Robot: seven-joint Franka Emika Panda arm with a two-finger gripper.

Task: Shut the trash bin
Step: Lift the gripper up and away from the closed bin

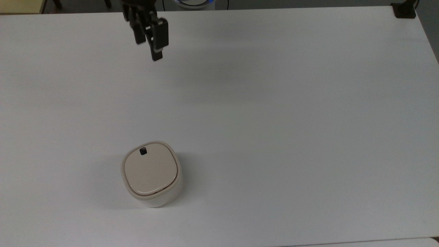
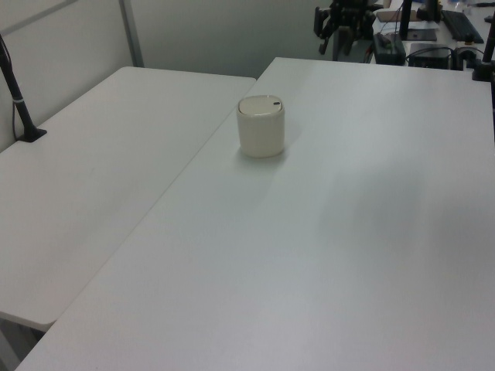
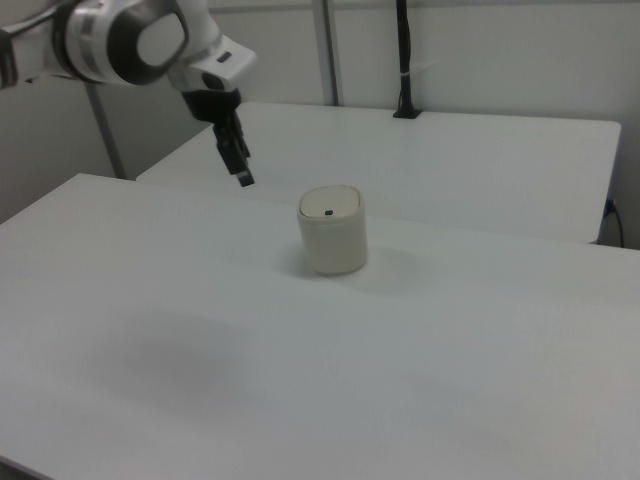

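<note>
The trash bin point(image 1: 161, 198) is a small cream-white rounded-square bin standing on the white table point(image 1: 291, 103), toward the top view's lower left. Its beige lid point(image 1: 150, 171) lies flat on the rim, with the small black tab point(image 1: 143, 151) at its far edge. The bin point(image 2: 261, 133) also appears in the left view, and the bin point(image 3: 333, 245) in the right view. My gripper point(image 1: 155, 56) hangs high above the table's far edge, well away from the bin, open with nothing in it. In the right view the gripper point(image 3: 244, 180) is left of and above the bin.
A black clamp point(image 1: 404, 10) sits at the table's far right corner in the top view. A second white table point(image 2: 93, 162) adjoins on the left view's left, with a black post point(image 2: 17, 93) on it. A black post point(image 3: 403, 60) stands on the far table in the right view.
</note>
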